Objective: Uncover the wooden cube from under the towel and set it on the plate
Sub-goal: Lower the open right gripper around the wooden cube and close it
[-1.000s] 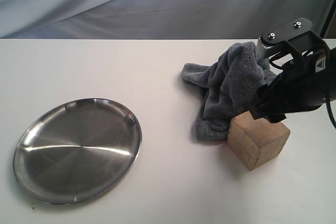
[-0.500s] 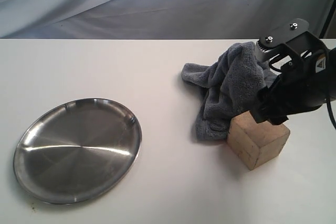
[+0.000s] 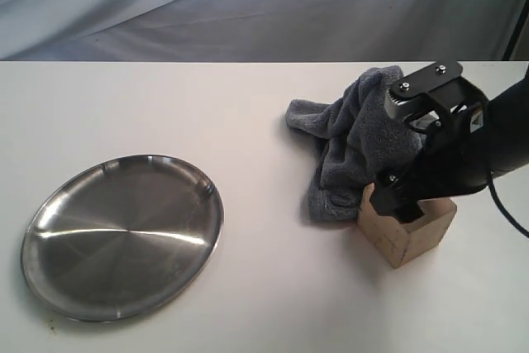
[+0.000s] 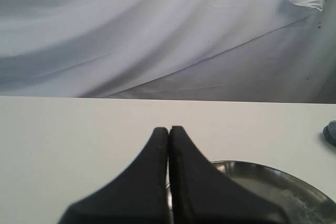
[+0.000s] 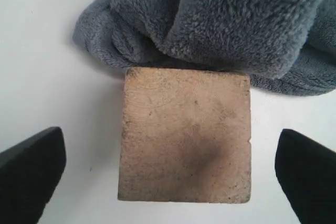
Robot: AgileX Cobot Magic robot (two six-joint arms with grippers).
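The wooden cube (image 3: 407, 239) (image 5: 185, 135) stands uncovered on the white table, its far side touching the bunched dark blue-grey towel (image 3: 354, 140) (image 5: 226, 19). My right gripper (image 3: 413, 201) (image 5: 170, 169) hangs directly over the cube, open, with one finger on either side of it and a gap to each. The steel plate (image 3: 124, 234) (image 4: 283, 182) lies empty at the table's left. My left gripper (image 4: 168, 129) is shut on nothing, short of the plate; it does not show in the exterior view.
A grey-white cloth backdrop (image 3: 248, 6) hangs behind the table's far edge. Bare white tabletop (image 3: 273, 287) lies between the plate and the cube.
My right gripper has come down and leftward over the cube, now covering much of its top in the exterior view. Cube, towel and plate have not moved.
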